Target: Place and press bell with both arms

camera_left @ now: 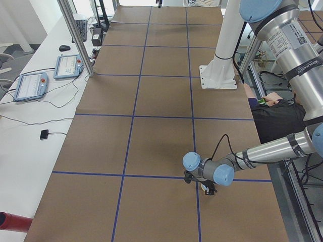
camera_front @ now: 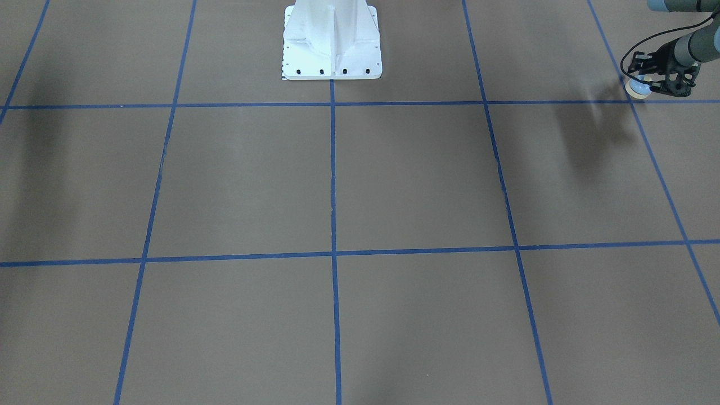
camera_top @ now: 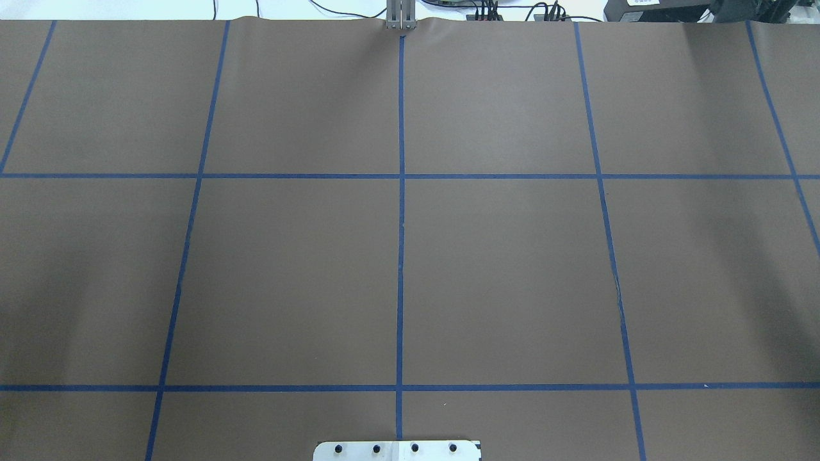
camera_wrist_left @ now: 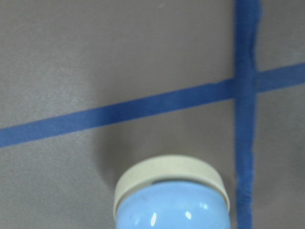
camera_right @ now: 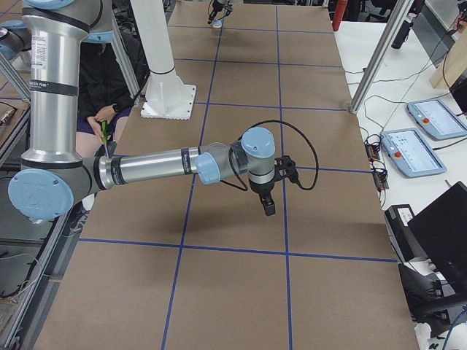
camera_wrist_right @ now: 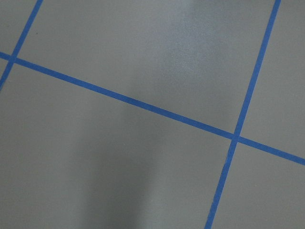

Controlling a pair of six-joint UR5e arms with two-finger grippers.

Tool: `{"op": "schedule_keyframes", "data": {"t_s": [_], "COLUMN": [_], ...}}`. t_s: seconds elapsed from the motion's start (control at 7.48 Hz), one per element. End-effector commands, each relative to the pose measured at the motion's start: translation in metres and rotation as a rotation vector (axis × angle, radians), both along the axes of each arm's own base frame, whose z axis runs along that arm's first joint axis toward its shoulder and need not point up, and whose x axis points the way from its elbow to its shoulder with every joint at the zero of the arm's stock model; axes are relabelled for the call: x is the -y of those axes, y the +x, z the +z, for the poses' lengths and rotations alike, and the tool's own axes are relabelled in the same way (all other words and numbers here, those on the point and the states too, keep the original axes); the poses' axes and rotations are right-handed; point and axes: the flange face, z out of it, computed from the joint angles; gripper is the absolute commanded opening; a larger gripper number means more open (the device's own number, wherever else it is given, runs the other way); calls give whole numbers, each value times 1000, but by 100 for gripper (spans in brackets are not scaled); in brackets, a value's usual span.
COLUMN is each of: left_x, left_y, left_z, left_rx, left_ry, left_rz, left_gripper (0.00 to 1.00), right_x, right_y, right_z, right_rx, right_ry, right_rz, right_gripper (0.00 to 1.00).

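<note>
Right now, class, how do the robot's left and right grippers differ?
The left gripper is closing on the bell; the right gripper carries nothing. The left gripper sits low over the table; the right gripper hangs higher. Both are black.

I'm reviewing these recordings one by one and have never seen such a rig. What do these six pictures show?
This is a robot with two arms and a white pedestal, working over a brown table marked with blue tape lines. Two cameras look down on the table from opposite sides, two look along it from its ends, and one rides on each wrist. The only object in play is the bell, small and light blue with a cream base. It sits at the tips of the left gripper, near a tape crossing; whether the grip is closed I cannot tell. The right gripper hangs above the table with nothing visible in it.
</note>
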Motion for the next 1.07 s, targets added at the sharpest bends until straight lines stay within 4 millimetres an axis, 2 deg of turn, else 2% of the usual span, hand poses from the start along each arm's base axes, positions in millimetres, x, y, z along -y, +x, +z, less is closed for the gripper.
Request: {"op": "schedule_keyframes", "data": {"t_s": [0.0, 0.13, 0.27, 0.4, 0.53, 0.8, 0.94], "left_x": [18, 24, 23, 20, 17, 12, 11], "left_y": [15, 21, 20, 17, 12, 4, 1], "left_z": [-65, -72, -69, -66, -55, -26, -19], "left_rx": [-38, -44, -25, -14, 26, 97, 113], "left_ry": [24, 29, 20, 20, 35, 41, 53], "left_rz": [-77, -86, -87, -85, -85, -82, -72], "left_gripper": [0, 5, 72, 99, 99, 99, 99], "right_x": [1, 1, 2, 2, 6, 7, 7], "right_y": [0, 0, 0, 0, -2, -4, -4], "right_z": [-1, -1, -2, -3, -10, -12, -12], "right_rx": [1, -1, 1, 5, 29, 35, 35], "right_ry": [3, 3, 2, -8, -24, -20, -20], "right_rz": [0, 0, 1, 13, 33, 29, 28], "right_gripper": [100, 100, 100, 100, 100, 100, 100]}}
